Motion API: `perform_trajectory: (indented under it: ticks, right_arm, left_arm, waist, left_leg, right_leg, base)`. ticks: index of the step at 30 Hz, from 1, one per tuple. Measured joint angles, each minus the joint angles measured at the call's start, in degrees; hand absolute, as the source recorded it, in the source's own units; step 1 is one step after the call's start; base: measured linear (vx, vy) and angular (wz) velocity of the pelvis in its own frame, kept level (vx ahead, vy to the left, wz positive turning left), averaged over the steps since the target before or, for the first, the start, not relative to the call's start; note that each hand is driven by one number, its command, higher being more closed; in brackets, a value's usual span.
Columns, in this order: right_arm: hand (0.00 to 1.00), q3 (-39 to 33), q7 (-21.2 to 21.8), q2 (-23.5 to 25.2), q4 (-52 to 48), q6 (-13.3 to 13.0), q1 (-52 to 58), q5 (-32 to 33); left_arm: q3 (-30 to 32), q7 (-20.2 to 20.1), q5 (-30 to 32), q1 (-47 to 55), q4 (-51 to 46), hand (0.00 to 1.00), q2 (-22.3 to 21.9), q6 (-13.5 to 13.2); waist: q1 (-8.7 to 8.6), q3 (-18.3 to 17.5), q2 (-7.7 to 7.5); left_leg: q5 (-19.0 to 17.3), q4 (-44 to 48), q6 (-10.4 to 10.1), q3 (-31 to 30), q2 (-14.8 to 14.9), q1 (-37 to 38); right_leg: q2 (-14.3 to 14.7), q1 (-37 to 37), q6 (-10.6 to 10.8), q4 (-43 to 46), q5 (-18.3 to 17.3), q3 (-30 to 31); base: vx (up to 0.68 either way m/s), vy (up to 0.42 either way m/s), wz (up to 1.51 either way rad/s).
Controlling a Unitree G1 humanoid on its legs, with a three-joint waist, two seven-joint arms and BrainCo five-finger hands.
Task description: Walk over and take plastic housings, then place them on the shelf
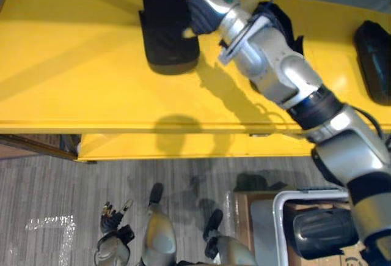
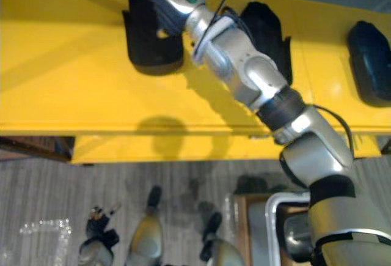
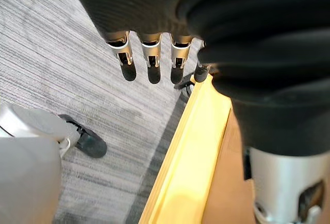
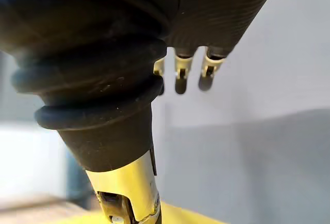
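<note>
The black plastic housing [image 1: 164, 40] lies on the yellow shelf [image 1: 73, 64], right under my right hand [image 4: 219, 15], whose fingers [image 4: 180, 79] hang loose, gripping nothing. Two more housings [image 1: 374, 61] sit further right of it. Below the shelf, my left hand [image 1: 113, 214] dangles slack above grey floor [image 1: 49, 183].

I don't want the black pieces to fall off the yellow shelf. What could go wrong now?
1. The right arm reaches across the shelf, close by the left housing. Pulling back, it might nudge it toward the front edge.
2. The middle housing sits partly behind that arm, so a sideways swing could bump it too.

The right robot hand is open and empty.
</note>
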Motion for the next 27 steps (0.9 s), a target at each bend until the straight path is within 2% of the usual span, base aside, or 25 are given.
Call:
perform_trajectory:
  ticks: [1, 5, 6, 8, 11, 14, 16, 20, 24, 27]
  right_arm:
    - [0.0, 0.01, 1.88, -0.7, -3.6, -0.53, 0.76, 4.01]
    - [0.0, 0.03, 8.77, -1.03, -8.88, -0.39, 4.58, 11.46]
    - [0.0, 0.12, 12.4, -1.14, -9.35, 0.47, 5.69, 15.36]
    - [0.0, 1.04, 20.99, -1.03, -9.93, 4.83, 7.44, 18.96]
    - [0.0, 4.85, 30.24, 0.64, -7.78, 11.18, 10.82, 21.59]
    - [0.0, 5.36, 33.09, 4.16, -2.48, 14.14, 14.33, 19.03]
    - [0.0, 5.25, 33.0, 5.33, 0.44, 14.09, 14.57, 15.92]
    - [0.0, 3.39, 27.16, 7.02, 5.63, 13.5, 14.56, 9.47]
    - [0.0, 0.67, 16.93, 8.62, 9.22, 11.57, 13.45, 1.54]
    - [0.0, -1.1, 9.74, 8.92, 12.88, 11.27, 10.22, -1.75]
  left_arm:
    - [0.01, -0.05, 0.17, 0.6, 0.03, 0.0, -0.12, -0.02]
    - [0.35, -0.11, 2.3, 1.84, 1.12, 0.0, -0.18, 0.04]
    - [0.34, -0.11, 2.35, 1.73, 1.15, 0.0, -0.2, 0.03]
    - [0.34, -0.06, 3.4, 1.3, 1.64, 0.0, -0.32, 0.21]
    - [0.32, 0.15, 4.06, 1.35, 2.44, 0.0, -0.83, 0.85]
    - [0.32, 0.64, 4.01, 1.32, 3.48, 0.0, -1.19, 1.74]
    - [0.34, 1.08, 4.0, 1.29, 4.05, 0.0, -1.19, 2.36]
    - [0.4, 2.16, 3.93, 0.7, 4.16, 0.0, -1.18, 2.63]
    - [0.75, 2.61, 3.71, 0.65, 4.17, 0.0, -1.24, 2.63]
    - [0.98, 2.58, 3.4, 0.0, 4.08, 0.0, -1.3, 2.58]
  waist:
    - [-0.46, -1.19, 0.04]
    - [-1.64, -4.66, 0.19]
    - [-2.06, -5.2, 0.26]
    - [-2.44, -5.82, 0.22]
    - [-2.52, -6.25, 0.02]
    - [-2.32, -6.25, 0.02]
    - [-2.06, -6.24, 0.02]
    - [-1.29, -6.18, 0.05]
    - [-0.87, -5.85, 0.1]
    - [-0.86, -4.42, 0.59]
  left_leg:
    - [-0.11, -0.03, 0.02, 0.18, -0.01, 0.17]
    - [-0.5, -0.81, 0.0, 1.75, 0.05, 2.6]
    - [-0.6, -0.86, 0.0, 1.87, 0.05, 3.3]
    - [-0.73, -0.83, -0.06, 2.42, 0.22, 3.99]
    - [-0.81, -0.86, -0.12, 2.8, 0.32, 4.38]
    - [-0.76, -0.87, -0.12, 2.79, 0.31, 4.41]
    - [-0.76, -0.87, -0.13, 2.7, 0.3, 4.31]
    - [-0.66, -0.78, -0.14, 1.63, 0.17, 3.16]
    - [-0.63, -0.65, -0.1, 1.1, -0.03, 1.82]
    - [-0.67, -0.32, -0.07, 0.89, -0.09, 1.7]
  right_leg:
    - [0.0, 0.09, 0.0, -0.19, 0.0, 0.2]
    - [0.01, 1.75, 0.08, -0.81, 0.05, 1.46]
    - [0.02, 2.18, 0.08, -0.94, 0.04, 1.54]
    - [0.12, 2.79, 0.09, -1.14, 0.01, 1.83]
    - [0.17, 2.84, 0.1, -1.17, 0.03, 2.36]
    - [0.16, 2.81, 0.16, -1.15, 0.15, 2.45]
    - [0.17, 2.8, 0.16, -1.19, 0.16, 2.38]
    - [0.16, 2.55, 0.23, -1.28, 0.32, 1.42]
    - [0.06, 1.66, 0.26, -1.32, 0.37, 1.13]
    - [0.04, 1.8, 0.26, -1.31, 0.37, 1.06]
  base:
    - [0.02, -0.002, -0.08]
    - [0.03, -0.003, -0.19]
    - [0.01, -0.003, -0.08]
    - [-0.02, -0.003, -0.09]
    - [-0.03, -0.001, -0.09]
    - [-0.01, -0.001, -0.02]
    - [0.0, -0.001, 0.02]
    - [0.02, -0.003, 0.14]
    - [0.01, -0.002, 0.07]
    - [0.01, -0.002, 0.01]
